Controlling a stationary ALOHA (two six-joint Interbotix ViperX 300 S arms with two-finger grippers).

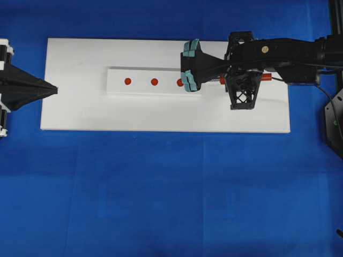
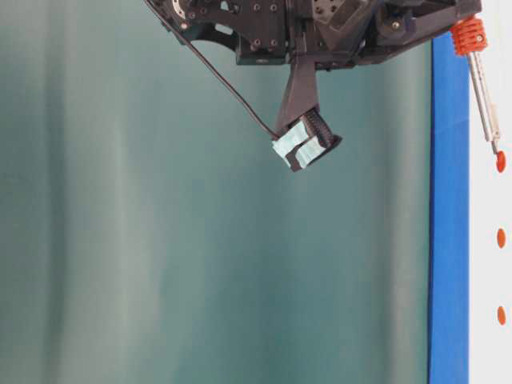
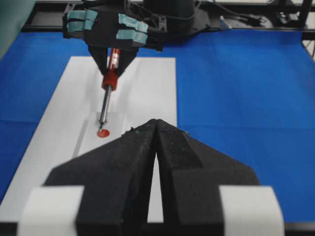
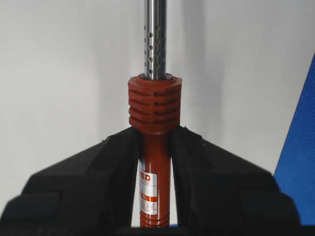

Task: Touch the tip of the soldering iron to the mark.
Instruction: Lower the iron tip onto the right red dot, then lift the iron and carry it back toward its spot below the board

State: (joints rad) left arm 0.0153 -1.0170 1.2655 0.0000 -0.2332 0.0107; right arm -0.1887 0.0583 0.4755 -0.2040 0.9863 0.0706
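The soldering iron (image 3: 106, 101) has an orange-red handle (image 4: 155, 147) and a thin silver shaft. My right gripper (image 4: 155, 135) is shut on the handle just behind its ribbed collar. The iron slants down toward the left, and its tip sits on the rightmost red mark (image 3: 102, 133), at the mark's far edge. From the table-level view the tip (image 2: 497, 150) meets that mark (image 2: 501, 162). From overhead, the right gripper (image 1: 188, 65) hides the tip and shaft beside the mark (image 1: 180, 82). My left gripper (image 1: 53, 90) is shut and empty at the board's left edge.
A white board (image 1: 80, 112) lies on blue cloth and carries a raised white strip (image 1: 115, 75). Two more red marks (image 1: 127, 81) (image 1: 154, 82) sit on the strip left of the iron. The black cord (image 1: 278, 79) trails right under the right arm.
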